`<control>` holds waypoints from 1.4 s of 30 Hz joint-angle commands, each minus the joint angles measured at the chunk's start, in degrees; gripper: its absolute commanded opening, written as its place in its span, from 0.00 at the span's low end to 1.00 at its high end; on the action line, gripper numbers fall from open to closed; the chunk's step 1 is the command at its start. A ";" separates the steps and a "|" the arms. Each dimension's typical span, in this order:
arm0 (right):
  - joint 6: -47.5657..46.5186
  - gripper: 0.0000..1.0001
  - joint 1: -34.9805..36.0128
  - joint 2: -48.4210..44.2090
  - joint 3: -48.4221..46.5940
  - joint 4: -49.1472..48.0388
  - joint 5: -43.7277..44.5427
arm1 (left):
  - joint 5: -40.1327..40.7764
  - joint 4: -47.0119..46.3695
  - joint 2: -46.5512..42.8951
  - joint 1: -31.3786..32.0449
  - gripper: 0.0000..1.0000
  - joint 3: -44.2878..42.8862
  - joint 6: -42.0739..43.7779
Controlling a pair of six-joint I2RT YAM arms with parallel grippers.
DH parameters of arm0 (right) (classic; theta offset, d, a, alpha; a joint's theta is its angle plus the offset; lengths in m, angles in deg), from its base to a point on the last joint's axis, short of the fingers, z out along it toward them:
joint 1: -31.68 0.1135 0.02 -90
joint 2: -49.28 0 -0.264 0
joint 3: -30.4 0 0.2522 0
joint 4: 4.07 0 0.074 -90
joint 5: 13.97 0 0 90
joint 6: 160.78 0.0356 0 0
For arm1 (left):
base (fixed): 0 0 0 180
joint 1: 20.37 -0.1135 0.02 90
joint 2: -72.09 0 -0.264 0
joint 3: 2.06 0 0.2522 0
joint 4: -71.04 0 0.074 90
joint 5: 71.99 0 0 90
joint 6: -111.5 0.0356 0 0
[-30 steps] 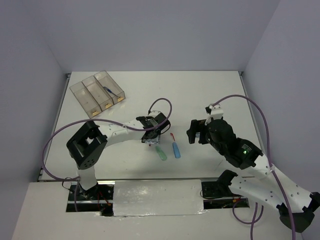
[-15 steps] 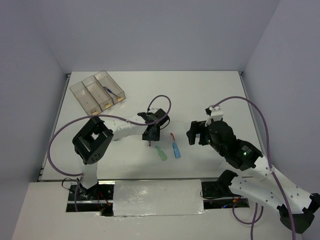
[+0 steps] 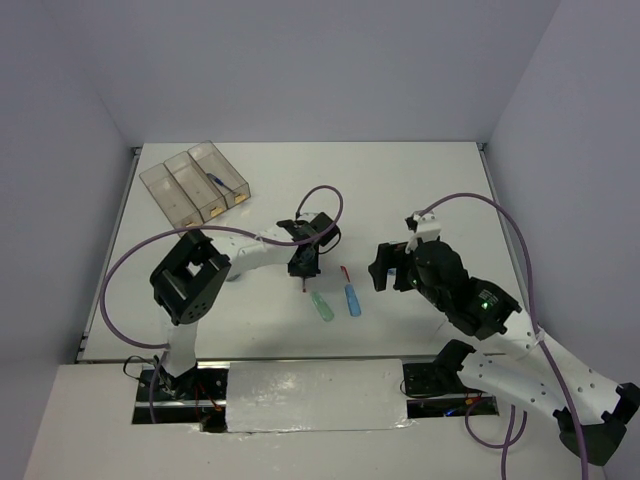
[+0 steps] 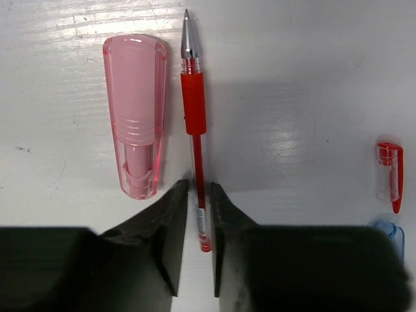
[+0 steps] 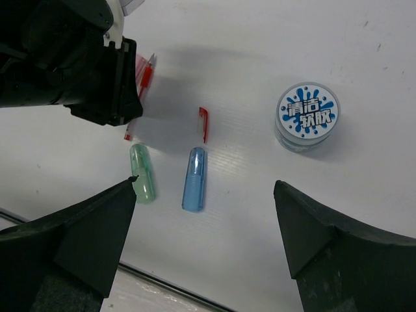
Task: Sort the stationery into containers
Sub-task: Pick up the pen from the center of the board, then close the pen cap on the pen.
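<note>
In the left wrist view, the left gripper straddles the red pen with narrow jaws. The pink bar lies just beside the pen at 10 o'clock and crowds that side, while toward 3 o'clock the table is bare as far as the red cap and blue bar. From above, the green bar and the blue bar block 5 o'clock of that gripper and the wide-spread right gripper stands at 3 o'clock, while the left arm itself reaches in from 9 to 10 o'clock. In the right wrist view, the round tub stands at 2 o'clock with bare table around it.
</note>
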 commanded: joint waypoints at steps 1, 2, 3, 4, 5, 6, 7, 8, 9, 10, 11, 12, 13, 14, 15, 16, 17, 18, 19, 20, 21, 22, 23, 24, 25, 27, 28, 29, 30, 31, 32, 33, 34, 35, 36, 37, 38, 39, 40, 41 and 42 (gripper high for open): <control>-0.57 0.94 0.05 -0.02 0.59 -3.82 -1.05 | -0.36 0.49 0.51 -0.34 0.27 1.05 0.77; -0.57 0.94 0.05 -0.02 0.68 -4.09 -1.41 | -0.62 -0.20 0.34 -0.34 0.23 1.50 0.86; -0.66 0.94 0.05 0.07 0.59 -4.61 -1.76 | -1.23 -0.65 0.16 -0.34 0.17 2.02 1.29; -0.66 0.94 0.05 0.24 0.59 -4.96 -2.37 | -1.58 -1.08 0.16 -0.34 0.02 2.81 1.47; -0.75 0.94 0.05 0.94 0.68 -5.31 -2.72 | -2.02 -1.35 0.25 -0.34 0.00 3.08 1.73; -0.92 0.94 -0.21 1.38 0.68 -6.36 -3.16 | -2.81 -2.05 0.16 -0.34 0.00 3.34 2.34; -1.10 0.94 -0.74 1.91 0.85 -7.07 -4.04 | -3.34 -2.84 -0.02 -0.34 0.00 4.13 2.79; -1.45 0.95 -2.66 3.48 0.94 -8.56 -6.92 | -3.95 -3.46 -0.28 -0.34 0.00 4.31 3.31; -1.63 0.94 -4.16 4.45 1.20 -9.44 -9.03 | -4.13 -3.81 -1.32 -0.34 0.00 4.57 3.93; -1.80 0.94 -5.74 5.42 1.64 -10.41 -11.40 | -4.40 -4.60 -2.03 -0.34 0.00 4.66 4.37; -1.89 0.94 -8.36 7.69 1.73 -11.98 -15.34 | -4.40 -5.13 -2.91 -0.34 0.00 4.75 4.72; -1.98 0.92 -9.35 8.84 1.82 -12.69 -16.34 | -4.31 -5.57 -5.27 -0.34 0.00 4.75 5.68; -2.07 0.91 -9.71 9.90 1.65 -13.31 -16.70 | -3.88 -6.44 -6.60 -0.34 0.00 4.75 5.95; -2.76 0.87 -9.97 12.43 1.21 -13.84 -16.62 | -3.70 -6.89 -9.65 -0.34 0.00 4.75 6.91; -3.20 0.87 -9.80 14.11 -0.19 -13.76 -16.79 | -3.52 -7.41 -11.34 -0.34 0.00 4.84 7.36; -3.56 0.86 -9.80 16.04 -1.16 -13.58 -16.96 | -3.26 -8.03 -12.92 -0.34 0.00 4.84 7.62; -4.08 0.86 -9.88 19.89 -1.95 -13.58 -16.70 | -3.08 -8.29 -16.33 -0.34 0.00 4.84 8.49; -4.35 0.85 -9.80 22.02 -3.35 -13.75 -16.53 | -3.26 -8.38 -18.19 -0.34 0.00 5.10 8.94; -4.35 0.84 -9.80 24.04 -3.89 -14.02 -16.35 | -3.52 -8.56 -19.78 -0.34 0.00 5.19 9.20; -4.26 0.83 -9.88 28.06 -4.33 -14.80 -16.18 | -3.09 -8.12 -21.71 -0.43 0.00 5.28 9.55; -4.18 0.79 -9.80 30.10 -5.03 -15.33 -16.52 | -2.99 -7.77 -24.95 -0.34 0.00 5.71 9.64; -4.09 0.77 -9.80 31.87 -5.38 -15.95 -16.61 | -2.65 -7.25 -26.63 -0.34 0.00 5.98 9.56; -4.00 0.74 -9.80 35.45 -5.65 -17.17 -16.70 | -1.42 -5.59 -29.61 -0.34 0.00 6.07 9.64; -4.09 0.74 -9.71 37.31 -6.52 -17.36 -16.35 | -0.72 -4.79 -31.20 -0.34 0.00 6.59 9.91; -4.17 0.73 -9.62 40.99 -7.31 -17.36 -15.92 | -0.01 -3.13 -32.78 -0.34 0.00 7.03 10.26; -4.44 0.71 -9.01 44.35 -10.03 -16.31 -14.69 | 2.71 -1.19 -37.70 -0.34 0.00 8.35 10.96; -4.53 0.71 -8.57 45.93 -11.00 -16.04 -14.51 | 3.15 -0.22 -39.38 -0.34 0.00 8.88 11.57; -4.53 0.71 -8.31 48.73 -11.71 -15.87 -14.24 | 3.59 1.62 -42.79 -0.34 0.00 9.75 12.80; -4.53 0.71 -8.39 50.24 -12.93 -15.87 -14.24 | 4.12 2.51 -44.47 -0.34 0.00 10.20 13.77; -4.61 0.71 -8.30 52.86 -13.47 -15.95 -14.42 | 4.13 3.56 -46.06 -0.34 0.00 10.55 14.56; -4.62 0.69 -8.30 53.85 -14.26 -16.13 -14.33 | 4.39 4.53 -49.20 -0.34 0.00 11.42 15.96; -4.62 0.67 -8.30 55.07 -14.70 -16.22 -14.24 | 5.43 6.28 -50.89 -0.34 0.00 11.87 16.58; -4.79 0.64 -8.22 57.00 -15.05 -16.30 -14.68 | 5.97 7.16 -53.86 -0.34 0.00 12.48 17.37; -4.88 0.62 -8.13 57.80 -15.84 -16.22 -14.85 | 6.58 8.13 -55.20 -0.34 0.00 13.44 17.64; -4.88 0.60 -7.87 58.68 -16.19 -16.22 -14.86 | 7.54 9.88 -56.52 -0.34 0.00 13.98 18.08; -4.88 0.58 -7.25 60.08 -16.72 -15.52 -14.07 | 7.55 10.42 -59.05 -0.34 0.00 14.59 18.87; -4.97 0.58 -6.99 60.70 -17.86 -15.08 -13.46 | 7.47 10.34 -60.30 -0.34 0.00 16.60 19.48; -4.88 0.58 -6.81 61.23 -18.22 -14.64 -12.93 | 7.12 9.29 -61.61 -0.34 0.00 17.75 19.92; -4.79 0.57 -6.81 62.02 -18.57 -13.94 -12.31 | 7.11 8.93 -63.89 -0.34 0.00 19.85 19.84; -4.79 0.57 -6.72 62.20 -18.40 -13.93 -12.39 | 7.11 8.41 -64.78 -0.34 0.00 20.74 19.41; -4.53 0.56 -6.72 62.03 -18.13 -14.02 -12.66 | 6.24 7.18 -65.66 -0.34 0.00 21.10 19.49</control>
